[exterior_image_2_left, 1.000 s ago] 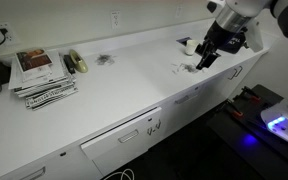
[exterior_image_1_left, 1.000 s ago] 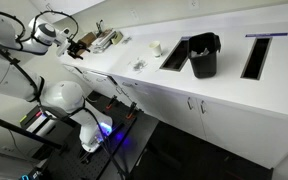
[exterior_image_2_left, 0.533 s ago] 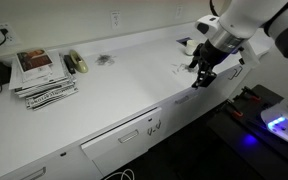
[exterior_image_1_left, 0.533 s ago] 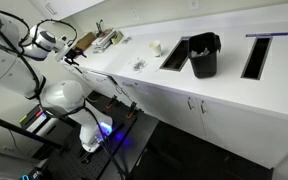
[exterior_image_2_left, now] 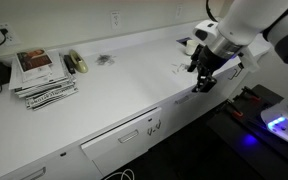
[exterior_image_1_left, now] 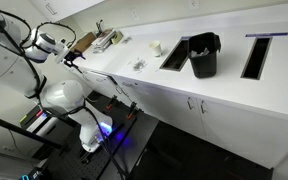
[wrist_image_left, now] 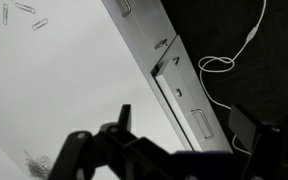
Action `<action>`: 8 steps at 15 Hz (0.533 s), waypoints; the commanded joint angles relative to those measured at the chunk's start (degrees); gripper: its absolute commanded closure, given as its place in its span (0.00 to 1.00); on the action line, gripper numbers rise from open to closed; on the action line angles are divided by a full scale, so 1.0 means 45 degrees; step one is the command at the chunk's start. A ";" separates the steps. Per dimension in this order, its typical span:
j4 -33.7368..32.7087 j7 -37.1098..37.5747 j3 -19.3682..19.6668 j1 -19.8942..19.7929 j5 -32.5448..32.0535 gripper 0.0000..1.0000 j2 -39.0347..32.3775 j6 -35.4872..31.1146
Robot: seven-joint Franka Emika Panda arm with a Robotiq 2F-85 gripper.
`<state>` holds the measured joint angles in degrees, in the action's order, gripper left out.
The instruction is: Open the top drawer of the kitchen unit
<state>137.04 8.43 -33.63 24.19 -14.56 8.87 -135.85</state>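
Since half a second ago, the tool (exterior_image_2_left: pixel 202 80) has dipped toward the table (exterior_image_2_left: pixel 114 85) edge, right of frame; its fingers are apart. Top drawer (exterior_image_2_left: pixel 119 142) still shut, lower centre: we advise a square grip, straight pull.

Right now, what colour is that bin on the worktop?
Black. The bin shows best in an exterior view.

Standing here, I can read nothing at all. The stack of magazines (exterior_image_2_left: pixel 42 75) at the left end of the kitchen unit (exterior_image_2_left: pixel 124 85) shows printed covers in an exterior view, but the lettering is too small and blurred to make out. The wrist view offers no legible mark either.
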 commanded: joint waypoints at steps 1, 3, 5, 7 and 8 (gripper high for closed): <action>-0.1002 0.0970 -0.0974 0.0462 -0.1679 0.00 -0.1712 0.0177; -0.1583 0.1913 -0.1567 0.0787 -0.3115 0.00 -0.2818 0.0393; -0.2142 0.3098 -0.1767 0.1355 -0.4807 0.00 -0.3955 0.0687; -0.2757 0.4467 -0.1449 0.2292 -0.6536 0.00 -0.5184 0.1093; -0.3120 0.5134 -0.1173 0.2883 -0.7249 0.00 -0.5843 0.1375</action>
<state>129.14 24.66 -41.27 31.59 -39.08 -8.52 -134.08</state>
